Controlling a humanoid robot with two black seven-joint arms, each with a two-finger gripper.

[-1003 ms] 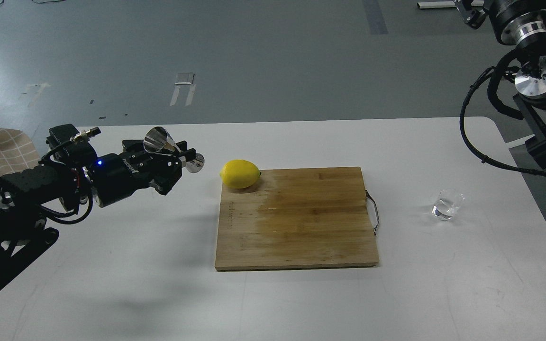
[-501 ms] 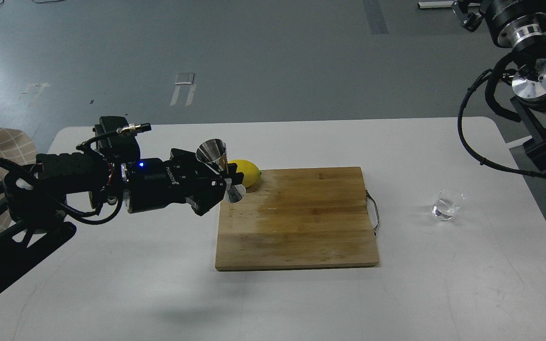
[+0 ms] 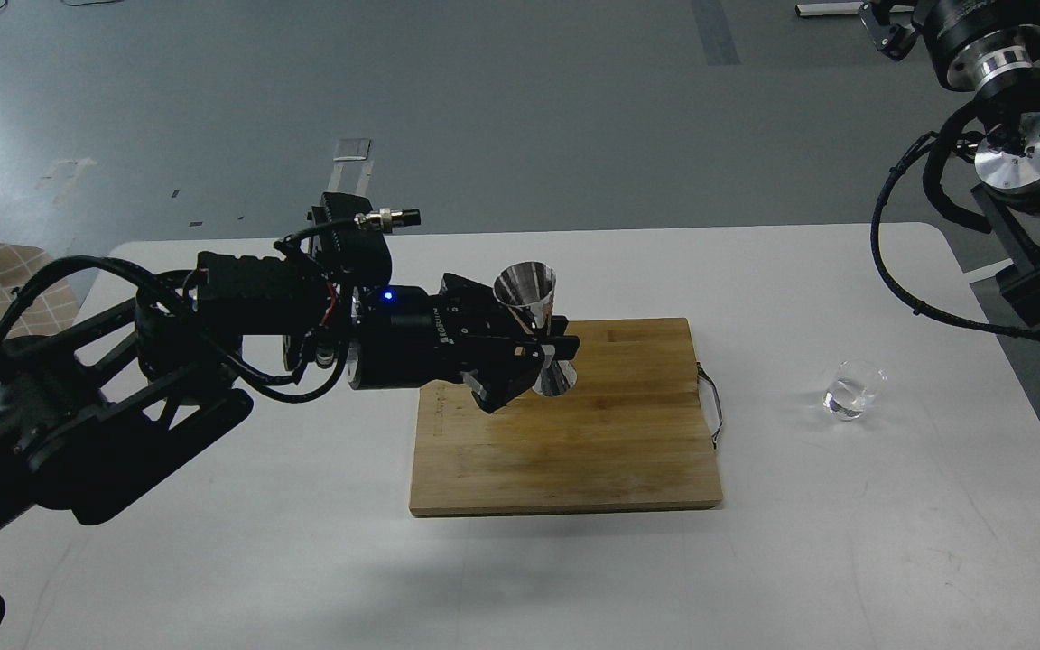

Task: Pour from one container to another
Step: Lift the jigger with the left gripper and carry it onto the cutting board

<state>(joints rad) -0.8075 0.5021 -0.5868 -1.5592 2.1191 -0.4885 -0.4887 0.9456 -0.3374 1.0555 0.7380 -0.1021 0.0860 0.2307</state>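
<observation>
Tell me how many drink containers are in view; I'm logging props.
2. The steel jigger is held upright in the left gripper over the cutting board; the glass tumbler stands on the table right of the board.

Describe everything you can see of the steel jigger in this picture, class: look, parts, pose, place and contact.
The jigger is shiny stainless steel, two cones joined at a narrow waist, the larger cone on top with its open mouth facing up. It stands roughly upright, tilted slightly, held at the waist by the left gripper, whose black fingers close around it. It hangs over the wooden cutting board.
</observation>
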